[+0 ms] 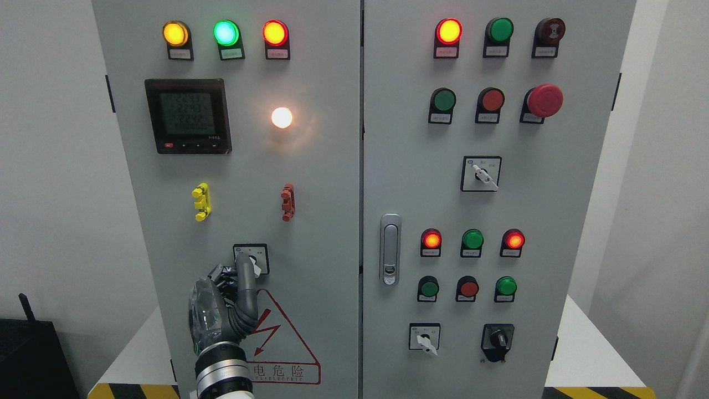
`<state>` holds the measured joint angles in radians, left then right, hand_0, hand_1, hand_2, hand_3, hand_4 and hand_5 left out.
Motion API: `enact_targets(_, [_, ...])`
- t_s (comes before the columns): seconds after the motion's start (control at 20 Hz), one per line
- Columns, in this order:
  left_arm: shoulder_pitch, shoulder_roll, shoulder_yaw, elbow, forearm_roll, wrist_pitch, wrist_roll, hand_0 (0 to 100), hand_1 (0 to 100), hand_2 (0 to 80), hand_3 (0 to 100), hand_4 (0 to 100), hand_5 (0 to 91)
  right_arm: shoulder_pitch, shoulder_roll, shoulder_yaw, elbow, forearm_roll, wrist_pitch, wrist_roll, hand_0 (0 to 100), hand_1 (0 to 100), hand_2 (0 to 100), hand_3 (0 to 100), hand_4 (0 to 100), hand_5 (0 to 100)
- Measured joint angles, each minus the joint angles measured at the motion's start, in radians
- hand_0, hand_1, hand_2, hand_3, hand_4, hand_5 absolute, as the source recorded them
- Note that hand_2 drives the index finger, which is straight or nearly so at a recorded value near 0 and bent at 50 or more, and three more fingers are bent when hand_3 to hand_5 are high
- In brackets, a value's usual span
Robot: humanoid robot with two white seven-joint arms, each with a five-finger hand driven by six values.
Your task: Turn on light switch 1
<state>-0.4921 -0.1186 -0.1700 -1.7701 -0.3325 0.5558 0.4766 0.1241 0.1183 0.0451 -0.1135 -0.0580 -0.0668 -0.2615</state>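
Light switch 1 (pixel 252 259) is a small rotary selector in a black-framed plate on the lower left door of the grey cabinet (pixel 332 221). My left hand (pixel 243 271) rises from the bottom edge and is at this switch. One grey finger (pixel 245 288) stretches up along the left side of the white knob, and the other fingers curl close beside it. The knob's white tip shows just right of that finger. Above, the round white lamp (pixel 281 117) glows brightly. My right hand is out of view.
The left door carries a digital meter (pixel 188 116), three lit pilot lamps on top, a yellow clip (pixel 201 202), a red clip (pixel 287 202) and a red warning triangle (pixel 277 332). The right door has a handle (pixel 390 249), push buttons, a red emergency stop (pixel 544 100) and more selectors.
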Motion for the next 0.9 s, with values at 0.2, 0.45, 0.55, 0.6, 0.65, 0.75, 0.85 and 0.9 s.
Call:
enact_targets(0.2, [0.003, 0.000, 0.002, 0.000, 0.000, -0.003, 0.000, 41, 15, 60.8, 93, 93, 84.7, 0.000, 0.000, 0.000, 0.000, 0.000, 0.000, 0.000, 12, 39, 0, 0, 0, 0])
enact_targets(0.45, [0.008, 0.000, 0.007, -0.001, 0.000, -0.006, 0.000, 41, 16, 61.3, 93, 93, 84.8, 0.000, 0.000, 0.000, 0.000, 0.000, 0.000, 0.000, 12, 39, 0, 0, 0, 0])
enact_targets(0.55, [0.010, 0.000, 0.010, -0.001, 0.000, -0.008, 0.000, 41, 16, 61.7, 94, 93, 84.8, 0.000, 0.000, 0.000, 0.000, 0.000, 0.000, 0.000, 12, 39, 0, 0, 0, 0])
enact_targets(0.6, [0.012, 0.000, 0.011, -0.002, 0.000, -0.008, 0.001, 41, 16, 62.1, 94, 94, 84.8, 0.000, 0.000, 0.000, 0.000, 0.000, 0.000, 0.000, 12, 39, 0, 0, 0, 0])
enact_targets(0.65, [0.015, 0.000, 0.013, -0.003, 0.000, -0.010, 0.004, 41, 16, 62.2, 94, 94, 84.8, 0.000, 0.000, 0.000, 0.000, 0.000, 0.000, 0.000, 12, 39, 0, 0, 0, 0])
enact_targets(0.75, [0.021, 0.000, 0.015, -0.006, 0.000, -0.015, -0.004, 41, 16, 62.9, 94, 94, 84.8, 0.000, 0.000, 0.000, 0.000, 0.000, 0.000, 0.000, 12, 39, 0, 0, 0, 0])
enact_targets(0.85, [0.026, 0.001, 0.019, -0.008, 0.001, -0.021, -0.017, 40, 17, 63.3, 95, 94, 84.8, 0.000, 0.000, 0.000, 0.000, 0.000, 0.000, 0.000, 12, 39, 0, 0, 0, 0])
enact_targets(0.9, [0.031, 0.001, 0.021, -0.010, 0.001, -0.029, -0.022, 40, 17, 64.0, 95, 94, 84.8, 0.000, 0.000, 0.000, 0.000, 0.000, 0.000, 0.000, 12, 39, 0, 0, 0, 0])
